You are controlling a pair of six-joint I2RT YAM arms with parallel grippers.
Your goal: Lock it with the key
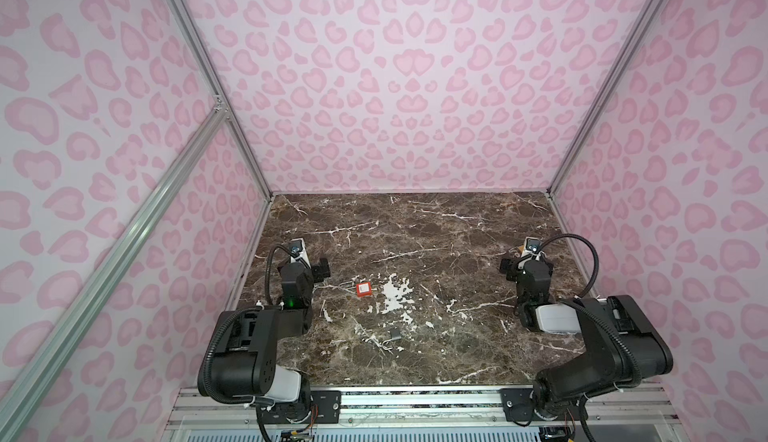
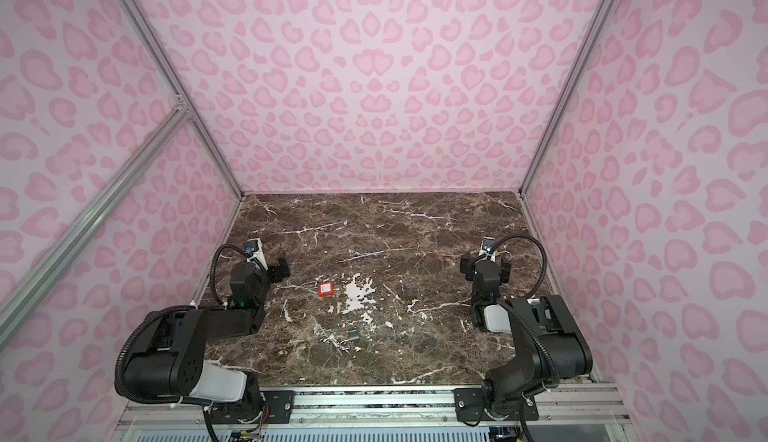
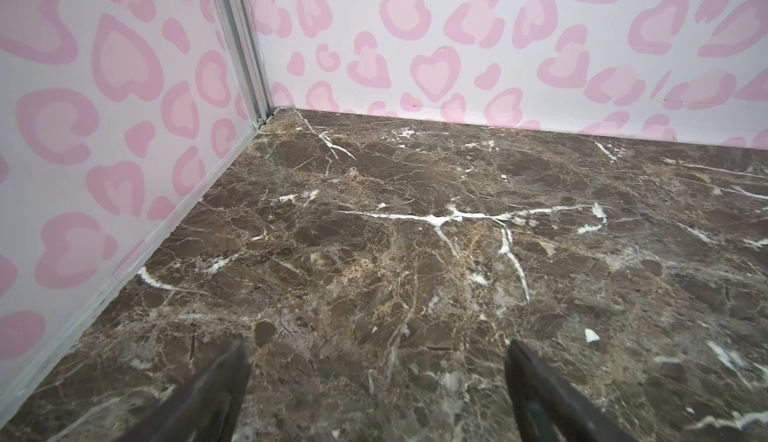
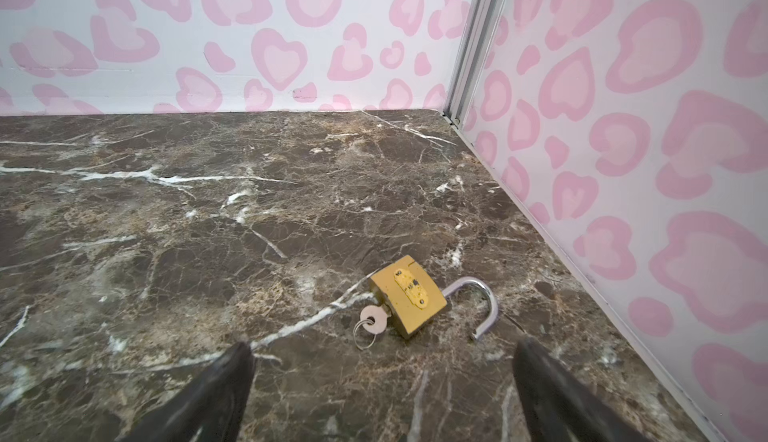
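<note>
Gaping wide, gripping nothing: left gripper (image 3: 377,347) and right gripper (image 4: 382,346)
On the brown marble tabletop (image 4: 208,232) near the right gripper lies a yellow brass padlock (image 4: 409,300); its silver shackle (image 4: 493,300) open; small silver key (image 4: 373,320) in its keyhole.

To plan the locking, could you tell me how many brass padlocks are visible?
1. The brass padlock lies just ahead of the right gripper; others may be hidden.

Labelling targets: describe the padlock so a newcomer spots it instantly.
On the marble table, near the right wall, just ahead of the open right gripper. The padlock lies flat, key inserted. Only it is brass with an open silver shackle.
</note>
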